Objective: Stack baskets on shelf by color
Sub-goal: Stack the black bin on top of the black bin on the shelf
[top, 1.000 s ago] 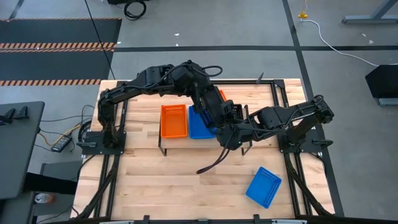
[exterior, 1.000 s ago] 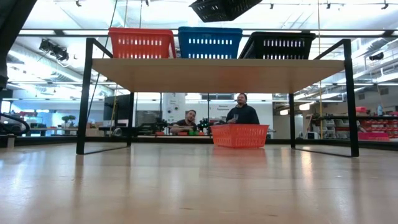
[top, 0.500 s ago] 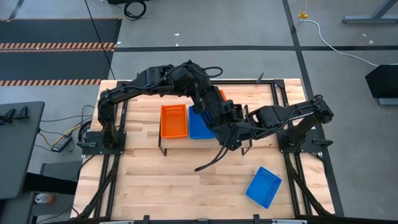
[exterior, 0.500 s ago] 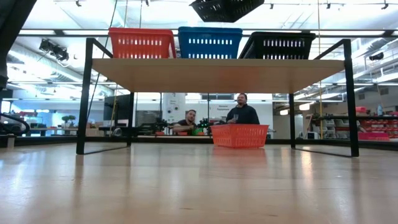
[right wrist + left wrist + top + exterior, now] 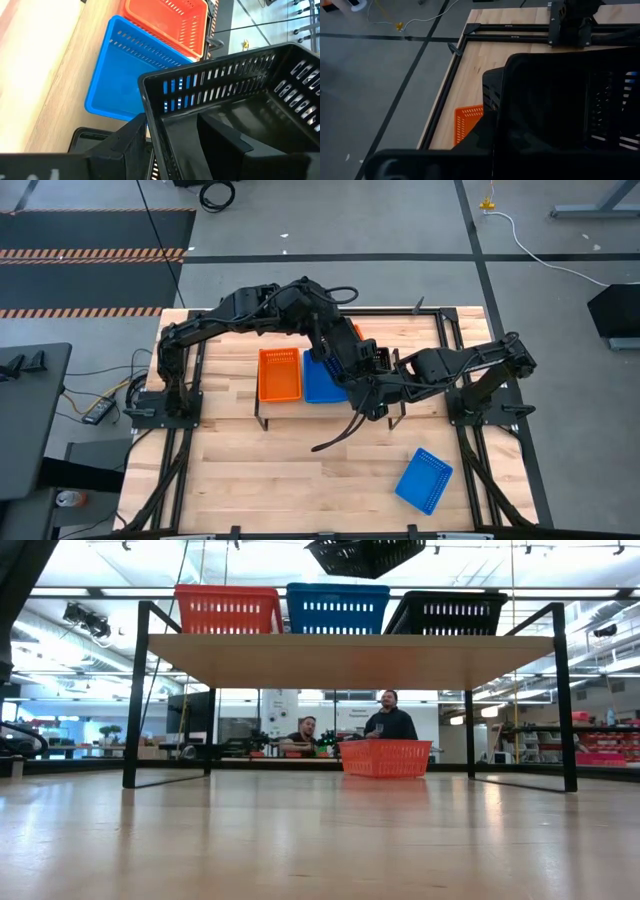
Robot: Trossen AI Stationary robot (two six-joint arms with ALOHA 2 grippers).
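about as high as before, the black basket (image 5: 365, 555) hangs tilted over the shelf (image 5: 350, 658); the left gripper clamps its rim; no writing readable.

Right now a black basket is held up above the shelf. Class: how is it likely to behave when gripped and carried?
The black basket probably stays stiff: its rim looks straight in the right wrist view. Its slotted walls suggest it is light. Gripped at one wall by the left claw, it hangs tilted above the shelf in the low view, so it may swing.
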